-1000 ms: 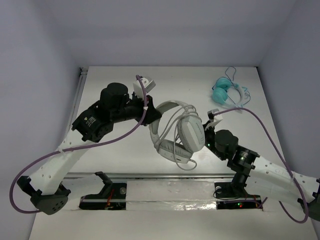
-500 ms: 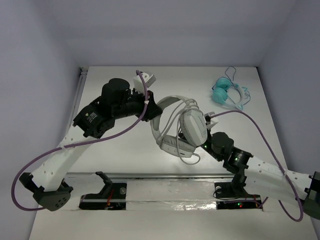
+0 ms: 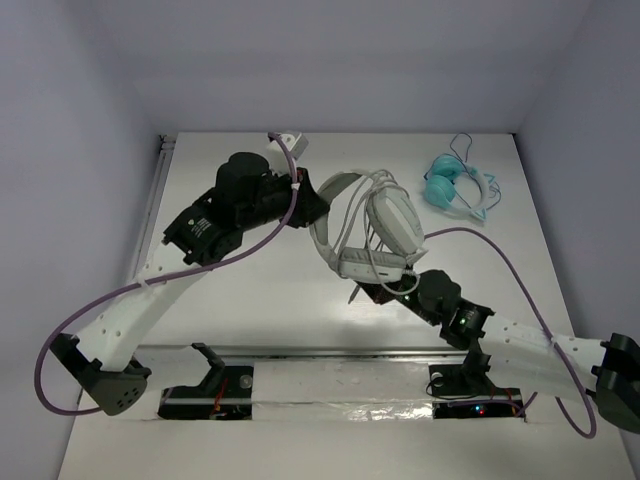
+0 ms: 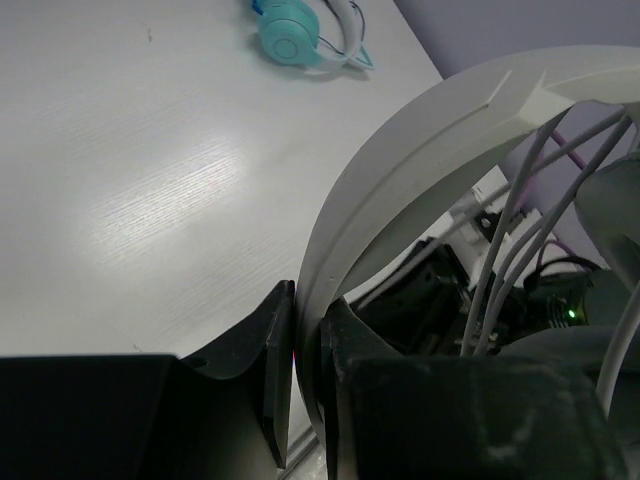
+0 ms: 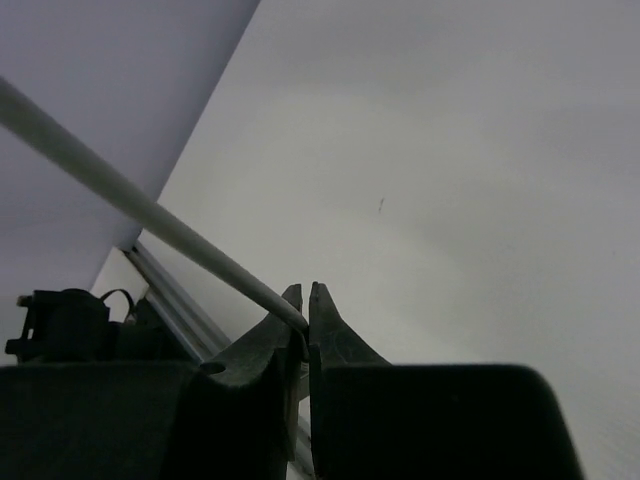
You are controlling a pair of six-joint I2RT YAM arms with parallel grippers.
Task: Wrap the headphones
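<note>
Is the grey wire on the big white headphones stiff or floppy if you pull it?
Probably floppy: the cable hangs in loose loops around the headphones. Pinched by the right tool, it runs straight, so it likely follows any pull.

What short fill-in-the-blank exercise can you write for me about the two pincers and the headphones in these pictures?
1. The left pincer is closed on the ____ of the white headphones.
2. The right pincer is pinching the thin grey ____.
3. The teal headphones lie near the far ____ corner of the table.
Missing words: headband; cable; right.
</note>
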